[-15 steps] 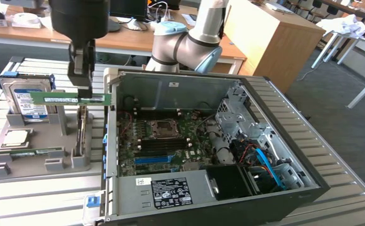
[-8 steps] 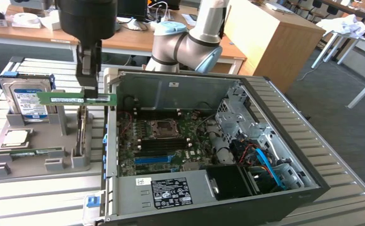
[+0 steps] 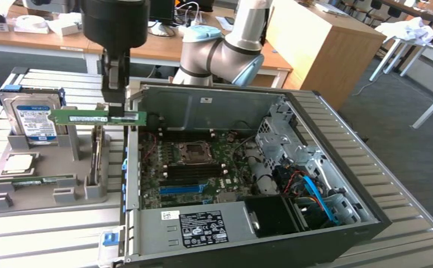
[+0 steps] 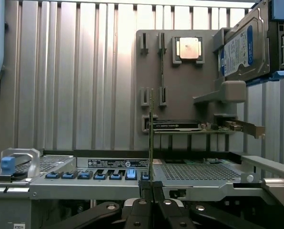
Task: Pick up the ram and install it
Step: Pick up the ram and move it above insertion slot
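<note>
Fingers clenched on the ram (held level, airborne), apparently over the parts tray, beside the computer case.

We see the gripper clamped on the ram, which stands edge-on as a thin green strip rising from between the fingers. Beyond it we make out a grey holder tray carrying a square silver processor chip, a blue-labelled hard drive standing in its bracket, and a dark expansion card. Close to the gripper we see the computer case's metal edge with a row of blue tabs.
</note>
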